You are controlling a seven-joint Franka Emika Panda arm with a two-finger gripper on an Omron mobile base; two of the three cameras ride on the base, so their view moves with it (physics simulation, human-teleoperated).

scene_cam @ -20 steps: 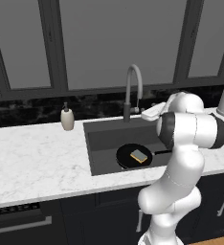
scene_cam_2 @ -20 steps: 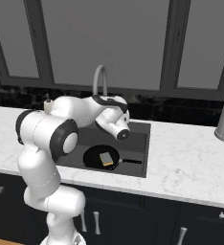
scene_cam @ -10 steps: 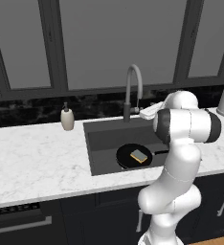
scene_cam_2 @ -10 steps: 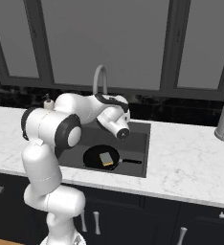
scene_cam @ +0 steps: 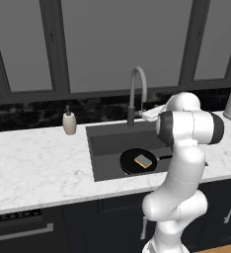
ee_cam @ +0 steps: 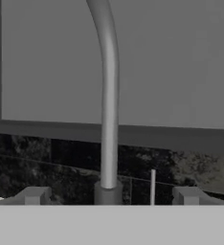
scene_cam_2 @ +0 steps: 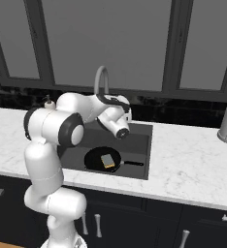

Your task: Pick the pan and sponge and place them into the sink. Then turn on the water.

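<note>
Reaching for the faucet [ee_cam: 108, 95] at frame centre, water step in hand. Pan [scene_cam: 139, 160] sits in the sink [scene_cam: 105, 143], lower centre of frame, sponge [scene_cam: 143, 160] on top of it. Claw [ee_cam: 109, 195] released, tips spread either side of the faucet base. A thin lever [ee_cam: 152, 185] stands just right of it. Next move likely needs the claw to shift right and push that lever.

My own arm hides the sink's [scene_cam: 107, 148] right side, right of frame centre. The faucet [ee_cam: 108, 95] runs off the hand view's top edge, and the pan handle [scene_cam: 165, 157] disappears behind the arm.
</note>
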